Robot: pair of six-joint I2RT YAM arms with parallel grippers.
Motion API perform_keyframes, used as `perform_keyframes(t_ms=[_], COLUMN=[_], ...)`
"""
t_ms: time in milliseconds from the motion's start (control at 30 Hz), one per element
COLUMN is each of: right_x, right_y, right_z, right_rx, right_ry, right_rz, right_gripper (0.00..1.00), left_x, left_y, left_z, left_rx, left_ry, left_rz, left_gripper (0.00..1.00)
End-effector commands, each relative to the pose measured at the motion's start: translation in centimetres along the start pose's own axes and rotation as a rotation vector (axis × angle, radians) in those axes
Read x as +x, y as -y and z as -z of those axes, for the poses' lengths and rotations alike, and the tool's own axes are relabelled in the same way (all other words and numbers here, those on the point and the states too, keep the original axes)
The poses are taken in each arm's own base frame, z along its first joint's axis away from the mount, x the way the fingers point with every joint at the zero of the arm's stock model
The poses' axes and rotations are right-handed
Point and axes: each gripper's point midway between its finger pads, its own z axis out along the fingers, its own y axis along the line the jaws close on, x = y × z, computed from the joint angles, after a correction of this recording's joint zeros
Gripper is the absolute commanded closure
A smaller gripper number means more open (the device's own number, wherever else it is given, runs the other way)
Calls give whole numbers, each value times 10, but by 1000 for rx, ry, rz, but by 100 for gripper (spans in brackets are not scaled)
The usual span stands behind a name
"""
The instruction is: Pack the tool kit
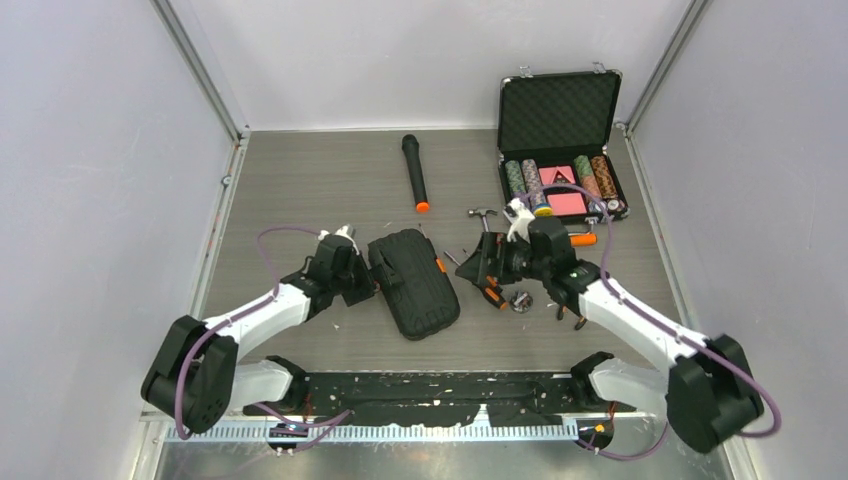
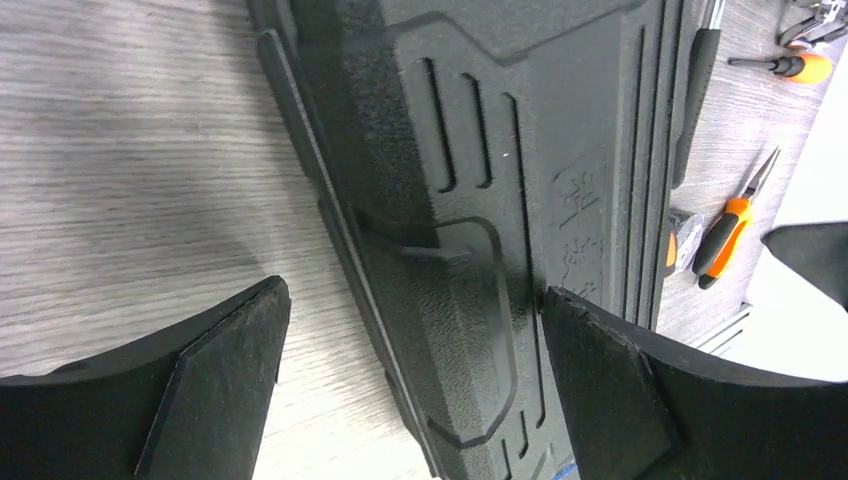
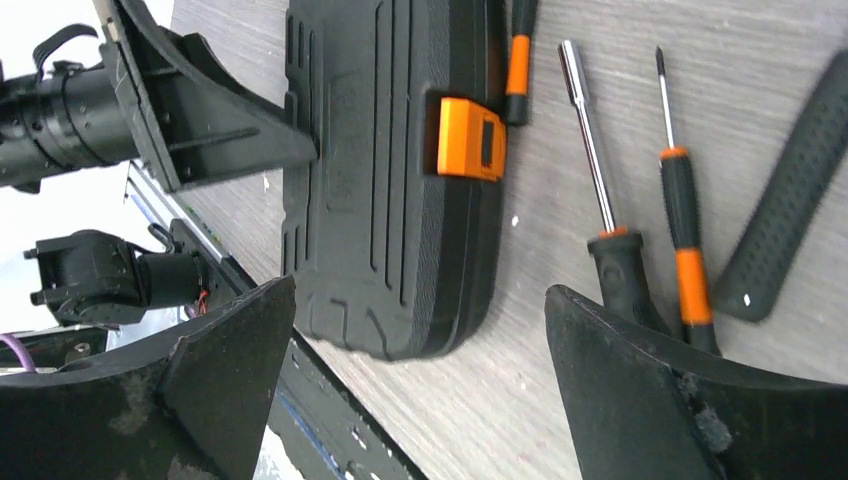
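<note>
Black tool kit [image 1: 412,282] closed | pliers [image 2: 725,235] visible from left wrist, not right

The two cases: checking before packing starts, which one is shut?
The ribbed black tool kit mid-table is shut, halves together; the poker chip case has its lid raised.

White-shelled arms [image 1: 265,310], black joints [image 1: 195,380], looping purple cables [image 1: 283,230], matte black wedge-shaped jaws
</note>
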Motion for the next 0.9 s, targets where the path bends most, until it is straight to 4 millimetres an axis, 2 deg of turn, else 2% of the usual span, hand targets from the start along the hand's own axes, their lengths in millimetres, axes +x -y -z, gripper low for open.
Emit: perform_keyframes(t_ms=[0, 67, 200, 467, 733, 867], right_x=[-34, -33, -27, -10, 18, 26], right_y=[-24, -26, -26, -27, -38, -35], right_z=[-27, -40, -62, -94, -110, -120], right_rx=[-58, -66, -75, -89, -132, -120], right_ry=[72, 64, 37, -29, -94, -107], right_rz=[39, 32, 1, -32, -63, -87], right_gripper=[0, 0, 1, 6, 7, 7], left_x=[7, 11, 16, 25, 23, 30], left_y=[-5, -14, -34, -56, -60, -59], left_z=[-4, -3, 0, 5, 15, 14], left_rx=[-23, -49, -112, -127, -92, -59], left_ry=[-23, -32, -28, -43, -22, -34], left_rz=[-49, -63, -90, -59, -16, 16], left_gripper=[8, 11, 26, 38, 47, 52])
